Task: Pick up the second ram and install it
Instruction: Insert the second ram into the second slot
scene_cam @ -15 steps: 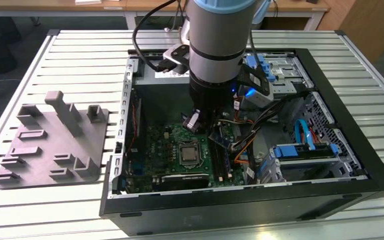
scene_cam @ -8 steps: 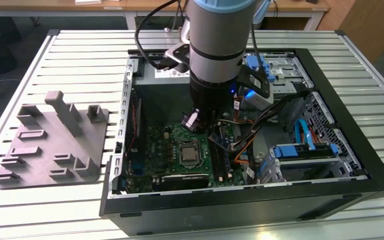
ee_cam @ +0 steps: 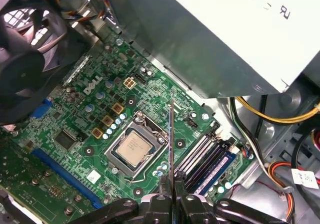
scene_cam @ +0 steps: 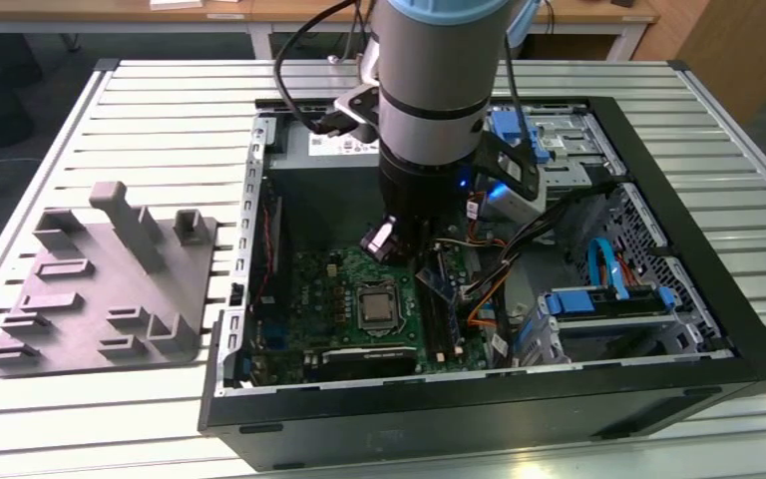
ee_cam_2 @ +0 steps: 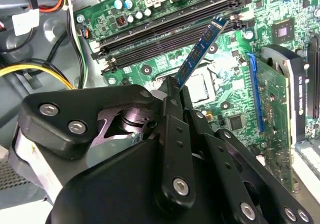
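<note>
The arm is reaching into an open metal case (scene_cam: 702,210) on a slatted counter (scene_cam: 157,100). Its black fingers (ee_cam_2: 171,102) are clamping the ram (ee_cam_2: 202,47), a thin, flat blue strip, and holding it above the green motherboard (ee_cam: 75,109) near the long dark slots (ee_cam_2: 165,32), probably to line it up.

The exterior view looks steeply down from high up at the open computer case (scene_cam: 490,397) on the slatted table (scene_cam: 157,90), far enough back to take in the arm (scene_cam: 430,90). Both wrist views sit close behind the gripper (ee_cam_2: 176,84) (ee_cam: 171,181), facing down from different sides onto the motherboard (scene_cam: 330,289) (ee_cam_2: 150,64) (ee_cam: 95,109). All three views share its silver chip (scene_cam: 380,311) (ee_cam_2: 200,89) (ee_cam: 134,148) and memory slots (scene_cam: 447,324) (ee_cam_2: 165,34) (ee_cam: 205,159).
</note>
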### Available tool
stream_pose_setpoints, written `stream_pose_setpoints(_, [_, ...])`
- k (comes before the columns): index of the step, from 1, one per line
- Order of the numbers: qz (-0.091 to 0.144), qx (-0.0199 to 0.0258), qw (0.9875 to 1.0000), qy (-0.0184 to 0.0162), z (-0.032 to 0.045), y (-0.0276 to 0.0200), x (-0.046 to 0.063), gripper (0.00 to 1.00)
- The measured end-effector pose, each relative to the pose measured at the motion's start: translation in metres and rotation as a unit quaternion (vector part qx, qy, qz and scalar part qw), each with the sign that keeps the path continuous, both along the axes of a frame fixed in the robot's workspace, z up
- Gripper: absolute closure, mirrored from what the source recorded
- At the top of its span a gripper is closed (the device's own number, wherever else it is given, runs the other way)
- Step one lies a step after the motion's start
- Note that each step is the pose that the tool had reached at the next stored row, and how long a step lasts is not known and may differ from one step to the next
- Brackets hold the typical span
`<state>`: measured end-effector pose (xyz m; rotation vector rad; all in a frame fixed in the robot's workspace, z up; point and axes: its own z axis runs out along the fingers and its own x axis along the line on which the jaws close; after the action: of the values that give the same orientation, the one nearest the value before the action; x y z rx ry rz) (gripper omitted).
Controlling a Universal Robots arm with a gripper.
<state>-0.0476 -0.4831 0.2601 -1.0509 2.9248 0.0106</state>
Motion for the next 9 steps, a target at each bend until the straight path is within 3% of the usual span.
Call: stream_pose_setpoints(9, [-0.035, -0.0023, 0.9994, 0.0, 0.0, 0.0, 0.0007, 0.86])
